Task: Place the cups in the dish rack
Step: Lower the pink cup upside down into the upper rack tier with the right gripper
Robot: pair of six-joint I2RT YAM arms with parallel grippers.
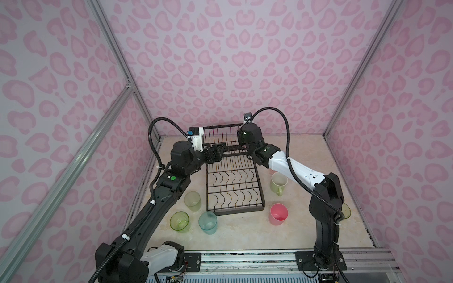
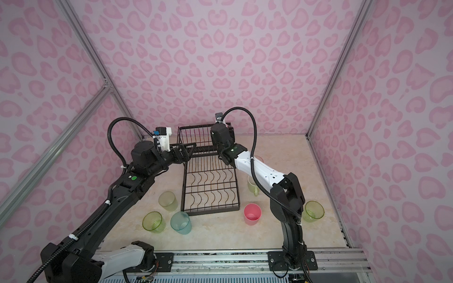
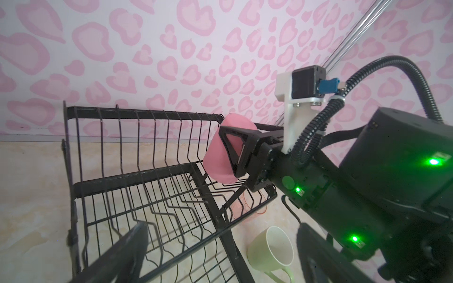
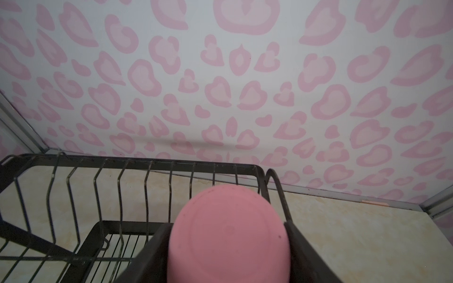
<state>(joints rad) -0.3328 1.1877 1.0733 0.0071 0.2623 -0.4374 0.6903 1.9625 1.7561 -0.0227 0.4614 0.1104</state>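
The black wire dish rack (image 1: 236,211) (image 2: 210,212) stands mid-table. My right gripper (image 4: 228,230) is shut on an opaque pink cup (image 4: 230,240) (image 3: 218,152), held tilted over the right end of the raised basket (image 3: 137,115), base towards my wrist camera. My left gripper (image 3: 220,235) (image 1: 217,153) hangs open and empty at the rack's left side. On the table stand a frosted olive cup (image 1: 192,201), a yellow-green cup (image 1: 179,220), a teal cup (image 1: 207,222), a second pink cup (image 1: 278,213), a pale green mug (image 1: 279,182) and another yellow-green cup (image 2: 313,211).
A translucent pink-orange cup (image 3: 247,205) stands on the table to the right of the rack, behind the pale green mug, under my right forearm. Patterned walls close in the back and both sides. The arms' base rail (image 1: 245,259) runs along the near edge.
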